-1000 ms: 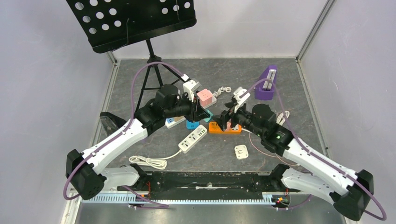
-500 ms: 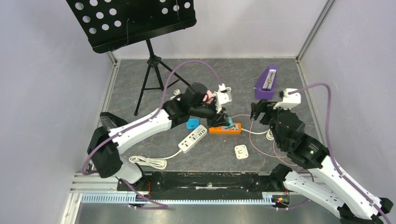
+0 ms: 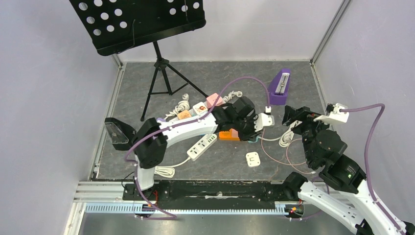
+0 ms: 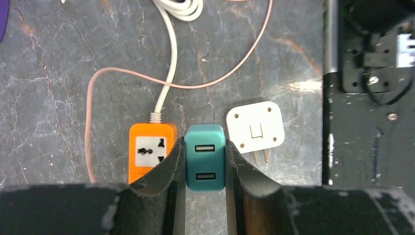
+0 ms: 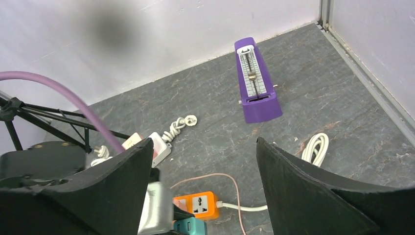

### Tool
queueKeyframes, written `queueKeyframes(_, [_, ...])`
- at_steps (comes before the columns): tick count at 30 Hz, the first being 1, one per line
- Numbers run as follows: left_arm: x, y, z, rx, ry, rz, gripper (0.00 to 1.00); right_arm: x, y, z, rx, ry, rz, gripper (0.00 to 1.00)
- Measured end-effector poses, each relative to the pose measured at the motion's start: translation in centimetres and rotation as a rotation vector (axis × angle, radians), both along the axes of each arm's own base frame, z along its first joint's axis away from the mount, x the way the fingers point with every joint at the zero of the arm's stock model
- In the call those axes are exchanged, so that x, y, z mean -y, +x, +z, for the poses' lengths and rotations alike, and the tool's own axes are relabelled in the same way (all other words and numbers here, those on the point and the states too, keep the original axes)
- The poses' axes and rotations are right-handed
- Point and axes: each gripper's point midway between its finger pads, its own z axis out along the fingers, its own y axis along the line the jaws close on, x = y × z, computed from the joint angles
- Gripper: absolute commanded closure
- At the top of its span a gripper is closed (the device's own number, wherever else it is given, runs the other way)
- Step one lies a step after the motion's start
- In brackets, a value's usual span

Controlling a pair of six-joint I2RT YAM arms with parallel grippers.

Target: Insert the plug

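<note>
The left hand (image 4: 204, 145) is pinching a rounded teal plastic plug (image 4: 205, 164) between its two black fingers and is holding it just beside the end socket of the flat orange plastic power strip (image 4: 149, 152), not over it. A straight push down from here is therefore risking a landing on the grey stone-patterned counter (image 4: 49, 73) or on the strip's edge rather than in the holes. The plug's prongs are hiding underneath, so I cannot tell whether they are lining up with the slots; a wrong wrist angle would be jamming them against the orange face. Nothing is pinning the strip: the right hand (image 5: 203, 147) is hanging well apart, its fingers spread with nothing between them. A sideways nudge would probably be sliding the light strip away, dragging its white cord (image 4: 169, 63) across the thin pink cable (image 4: 117, 73) looping nearby. The fingers are gripping smooth side walls, so the plug may be twisting under pressing force. A white square adapter (image 4: 255, 128) is lying just on the plug's other side, close enough to be getting bumped. The plug itself is looking like a compact block with soft corners, showing two USB ports stacked one above the other on the face turned to the wrist camera.
</note>
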Motion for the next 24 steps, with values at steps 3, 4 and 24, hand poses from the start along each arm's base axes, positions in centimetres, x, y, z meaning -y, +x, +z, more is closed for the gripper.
queueKeyframes(3, [0.3,0.5,-1.7,0.03,0.072,0.0,0.98,0.2,-0.2,-0.2,-0.004,-0.003,-0.002,0.22])
queueKeyframes(4, [0.5,0.8,-2.0,0.042,0.089,0.002,0.98,0.2,-0.2,-0.2,-0.005,-0.004,-0.002,0.22])
queueKeyframes(24, [-0.3,5.0,-5.4,0.213,0.254,0.094,0.98,0.5,-0.5,0.0,0.004,0.006,-0.002,0.21])
